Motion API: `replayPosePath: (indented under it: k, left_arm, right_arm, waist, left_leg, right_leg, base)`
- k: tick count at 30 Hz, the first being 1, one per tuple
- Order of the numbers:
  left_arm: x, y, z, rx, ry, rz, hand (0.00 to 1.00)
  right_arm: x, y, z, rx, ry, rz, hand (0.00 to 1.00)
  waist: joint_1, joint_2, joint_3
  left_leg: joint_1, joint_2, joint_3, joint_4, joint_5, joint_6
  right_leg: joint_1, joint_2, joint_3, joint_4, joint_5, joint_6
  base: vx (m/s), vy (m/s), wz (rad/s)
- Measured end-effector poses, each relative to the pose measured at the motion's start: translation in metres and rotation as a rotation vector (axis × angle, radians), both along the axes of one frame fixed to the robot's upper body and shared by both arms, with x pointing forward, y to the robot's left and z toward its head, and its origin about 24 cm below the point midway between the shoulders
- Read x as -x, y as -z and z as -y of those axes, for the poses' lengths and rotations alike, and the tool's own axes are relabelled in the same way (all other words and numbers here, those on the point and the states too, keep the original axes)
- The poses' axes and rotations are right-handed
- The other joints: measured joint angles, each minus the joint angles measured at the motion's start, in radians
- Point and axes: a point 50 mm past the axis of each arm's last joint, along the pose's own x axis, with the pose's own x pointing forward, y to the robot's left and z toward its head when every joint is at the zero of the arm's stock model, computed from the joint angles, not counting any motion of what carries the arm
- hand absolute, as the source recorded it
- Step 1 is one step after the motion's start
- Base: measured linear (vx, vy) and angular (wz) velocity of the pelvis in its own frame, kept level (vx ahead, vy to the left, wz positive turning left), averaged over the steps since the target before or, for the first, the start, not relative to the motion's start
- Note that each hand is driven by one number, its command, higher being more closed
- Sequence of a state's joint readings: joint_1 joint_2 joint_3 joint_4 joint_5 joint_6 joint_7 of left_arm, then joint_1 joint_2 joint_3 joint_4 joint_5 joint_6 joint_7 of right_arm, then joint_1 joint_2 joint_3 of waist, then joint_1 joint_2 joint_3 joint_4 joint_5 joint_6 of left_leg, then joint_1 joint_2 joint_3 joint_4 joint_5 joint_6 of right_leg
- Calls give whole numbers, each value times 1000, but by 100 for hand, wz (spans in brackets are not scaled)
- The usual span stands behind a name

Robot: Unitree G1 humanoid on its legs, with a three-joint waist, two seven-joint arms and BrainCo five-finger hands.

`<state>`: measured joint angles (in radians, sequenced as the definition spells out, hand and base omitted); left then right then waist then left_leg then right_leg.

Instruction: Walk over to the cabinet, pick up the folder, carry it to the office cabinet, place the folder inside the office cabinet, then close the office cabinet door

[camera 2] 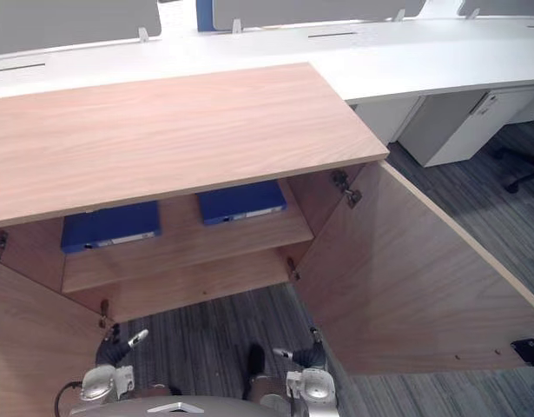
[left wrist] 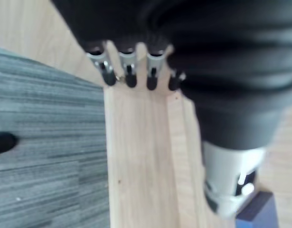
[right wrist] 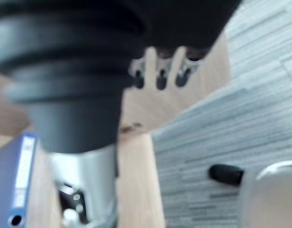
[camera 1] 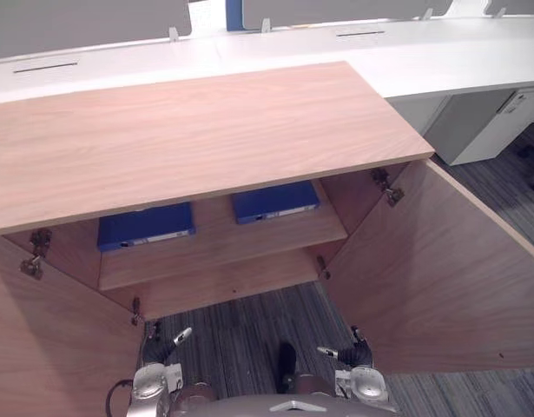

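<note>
From the head views, the cabinet (camera 1: 188, 139) stands with its left door (camera 1: 41, 347) and right door (camera 1: 431, 278) open. The left hand (camera 1: 168, 341) and right hand (camera 1: 349, 353) hang low and empty over the carpet (camera 1: 240, 339). Up and ahead of them on the shelf (camera 1: 223, 248) lie a left folder (camera 1: 145, 226) and a right folder (camera 1: 275, 201), apart from each other.

In the left wrist view the fingers (left wrist: 128, 71) are loosely spread and hold nothing. A blue corner (left wrist: 257, 211), likely the left folder, sits beyond them.

In the right wrist view the fingers (right wrist: 161, 76) are likewise relaxed. A labelled blue spine (right wrist: 17, 185) lies ahead, probably the right folder.

Each folder looks stiff, smooth-covered and possibly weighty, so it is best gripped at the near spine edge.
</note>
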<state>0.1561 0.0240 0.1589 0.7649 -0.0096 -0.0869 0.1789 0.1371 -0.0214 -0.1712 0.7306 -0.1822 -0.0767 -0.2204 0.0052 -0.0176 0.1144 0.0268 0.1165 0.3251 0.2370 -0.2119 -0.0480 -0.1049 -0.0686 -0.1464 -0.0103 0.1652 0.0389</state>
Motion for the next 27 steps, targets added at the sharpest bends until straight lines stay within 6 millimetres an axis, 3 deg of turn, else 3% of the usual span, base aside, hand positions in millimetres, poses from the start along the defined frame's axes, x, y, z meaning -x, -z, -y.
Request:
replayPosePath:
  k: [12,16,18,19,20,21,23,27]
  left_arm:
    - [16,14,1,-31,97,-125,0]
    - [13,13,0,-33,101,-124,0]
    - [3,9,-5,-51,107,-100,0]
    - [3,9,-7,-54,104,-102,0]
    - [-1,8,-9,-55,84,-88,0]
    - [-4,6,-12,-62,82,-78,0]
    - [-2,5,-18,-78,72,-79,0]
    - [0,8,-7,-46,68,-91,0]
  right_arm:
    - [9,13,0,-49,-5,-97,0]
    - [5,15,1,-47,-13,-111,0]
    - [6,16,-1,-50,-28,-123,0]
    - [3,16,-2,-50,-33,-120,0]
    - [-1,15,-2,-54,-30,-115,0]
    - [-3,14,-1,-51,-30,-114,0]
    - [1,17,-3,-55,-33,-130,0]
    - [-12,12,-1,-43,-44,-102,0]
  waist:
    - [-1,-9,-9]
    - [0,-16,-2]
    - [-2,-35,7]
    - [0,-32,4]
    - [-4,-18,10]
    - [-4,-14,13]
    - [4,-37,0]
    - [22,-7,0]
  left_leg:
    - [60,-56,34,-48,-8,6]
    - [43,-58,53,-37,-13,12]
    - [17,-64,52,-35,-1,37]
    - [5,-55,54,-44,9,50]
    - [-14,-37,55,-47,28,55]
    - [-10,-35,29,-58,43,46]
    - [-7,-52,6,-67,54,37]
    - [-65,-37,-58,-118,123,22]
  right_leg:
    - [32,-17,82,-58,28,24]
    - [-35,-18,107,36,7,30]
    - [-58,-28,111,33,22,54]
    - [-56,-31,110,11,34,69]
    - [-108,-30,92,183,-93,15]
    - [-135,-37,62,376,-226,-7]
    - [-100,-39,52,336,-254,20]
    - [-45,3,20,111,-135,5]
  base:
    - [-37,51,-13]
    - [-41,19,-17]
    - [-73,7,3]
    - [-32,9,16]
    - [3,11,40]
    - [79,-5,47]
    - [98,-40,27]
    - [-7,-68,19]
